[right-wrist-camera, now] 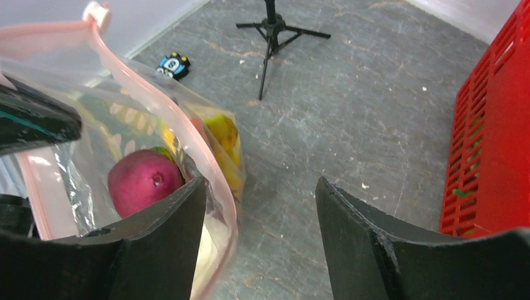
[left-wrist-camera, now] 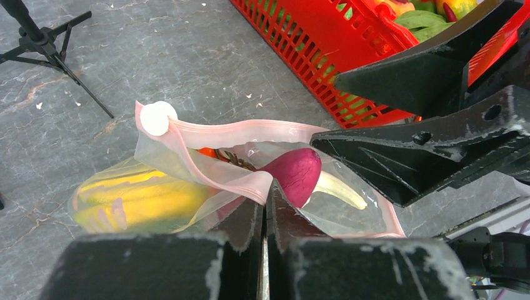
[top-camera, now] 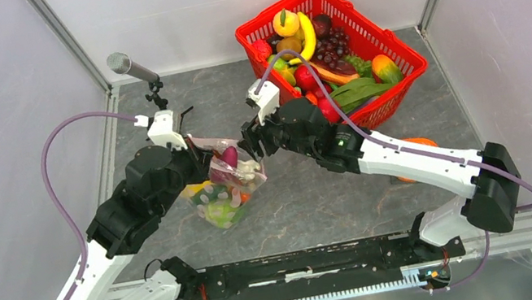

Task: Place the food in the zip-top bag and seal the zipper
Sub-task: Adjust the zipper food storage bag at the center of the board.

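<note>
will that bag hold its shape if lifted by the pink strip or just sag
Probably sags: the bag is thin clear film, creased around its contents. The yellow piece and purple one lie loose inside, so they would likely slide to the low end. The pink strip looks stiffer, yet bends where the left gripper pinches it.

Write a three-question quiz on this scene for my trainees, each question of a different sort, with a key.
1. True or false: the right hand is shut.
2. The left hand is: A open; B shut on the zipper; C out of view.
3. Fill in: the mouth of the bag is ____.

Key: 1 false, its fingers are spread wide. 2 B. 3 open.
</note>
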{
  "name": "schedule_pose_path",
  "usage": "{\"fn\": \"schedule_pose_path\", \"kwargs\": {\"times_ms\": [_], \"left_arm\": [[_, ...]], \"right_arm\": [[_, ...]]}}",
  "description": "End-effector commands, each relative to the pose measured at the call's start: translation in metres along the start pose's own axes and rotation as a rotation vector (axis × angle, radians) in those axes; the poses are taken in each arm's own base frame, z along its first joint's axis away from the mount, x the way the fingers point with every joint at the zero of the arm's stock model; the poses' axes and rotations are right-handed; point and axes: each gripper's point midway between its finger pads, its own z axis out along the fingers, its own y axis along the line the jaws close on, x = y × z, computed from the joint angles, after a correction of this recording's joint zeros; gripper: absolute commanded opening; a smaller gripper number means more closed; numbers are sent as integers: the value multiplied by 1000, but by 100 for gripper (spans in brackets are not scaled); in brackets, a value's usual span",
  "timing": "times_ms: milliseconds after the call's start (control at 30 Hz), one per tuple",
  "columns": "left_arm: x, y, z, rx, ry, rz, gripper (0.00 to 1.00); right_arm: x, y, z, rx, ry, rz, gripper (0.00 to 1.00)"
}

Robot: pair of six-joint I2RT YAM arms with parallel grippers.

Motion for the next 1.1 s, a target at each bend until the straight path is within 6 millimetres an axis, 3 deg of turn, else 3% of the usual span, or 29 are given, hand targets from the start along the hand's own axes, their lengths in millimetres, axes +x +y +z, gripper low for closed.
{"fn": "schedule_pose_path", "kwargs": {"times_ms": [0,167,267,367,467,533,733,867,967,1067], "left_arm": [[-17,-7,-3,33,-69,-36,3],[-17,-7,-2,30,-70,-38,3],[-16,-7,-1,31,-67,-39,3],[-15,-4,-2,13,-66,-35,3],[-17,24,-5,-137,-61,17,3],[-18,35,-8,-192,-53,53,3],[-22,28,-10,-164,-33,68,3],[-20,56,-15,-333,24,149,4],[-18,59,-11,-360,52,175,3],[-19,31,-5,-207,54,135,2]], "right_arm": [[-1,7,-8,-57,36,-31,69],[19,14,-3,-105,132,-66,59],[18,15,-3,-110,122,-72,41],[-10,17,-9,-119,32,-81,20],[-43,11,-18,-82,-65,-96,0],[-60,9,-25,-67,-108,-100,0],[-94,22,-43,-132,-203,-74,0],[-120,38,-75,-231,-346,-13,0],[-113,37,-76,-230,-344,0,0],[-88,16,-58,-113,-257,3,0]]}}
